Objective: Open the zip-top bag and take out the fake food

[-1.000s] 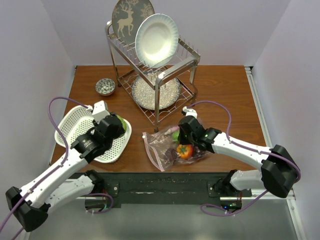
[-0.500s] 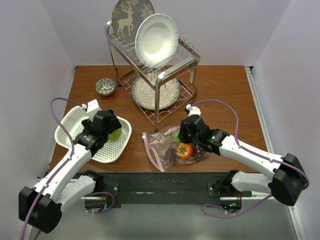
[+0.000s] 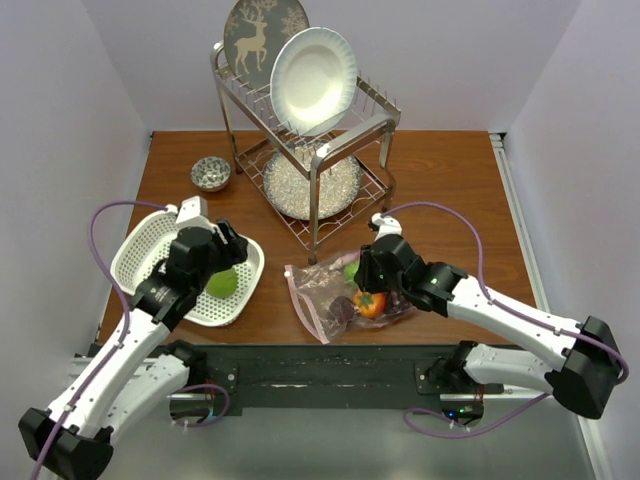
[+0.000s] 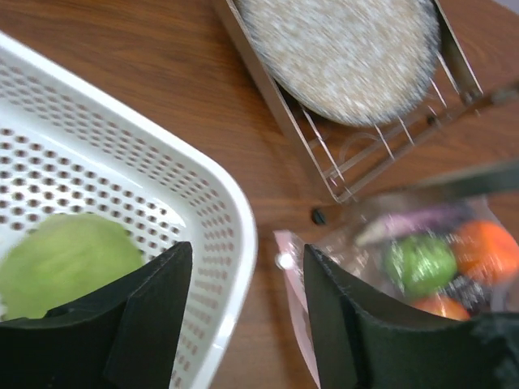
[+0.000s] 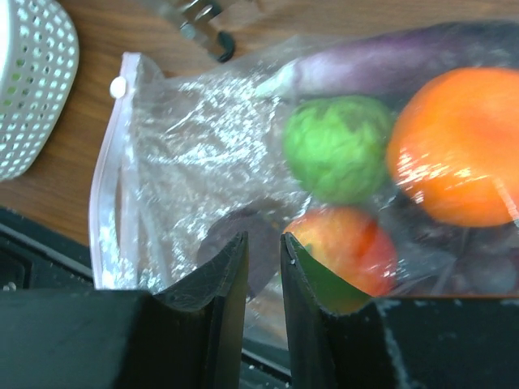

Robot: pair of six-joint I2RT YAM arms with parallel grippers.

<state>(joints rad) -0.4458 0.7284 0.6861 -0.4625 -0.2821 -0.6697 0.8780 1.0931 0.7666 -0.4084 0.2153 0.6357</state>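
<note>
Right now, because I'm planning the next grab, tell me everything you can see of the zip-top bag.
The zip-top bag is clear, crinkly plastic with a pinkish zip strip along one side edge. It lies flat on the wooden table near the metal rack. Through the film show fake food: a green ball, orange and red fruits, a pale purple piece, a dark one. The right gripper hangs over it, jaws nearly together; whether they pinch the film is unclear.

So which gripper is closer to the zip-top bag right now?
Right. The right gripper sits directly over the zip-top bag, fingers nearly closed above the plastic. The left gripper hangs open over the white basket rim, well clear of the bag.
</note>
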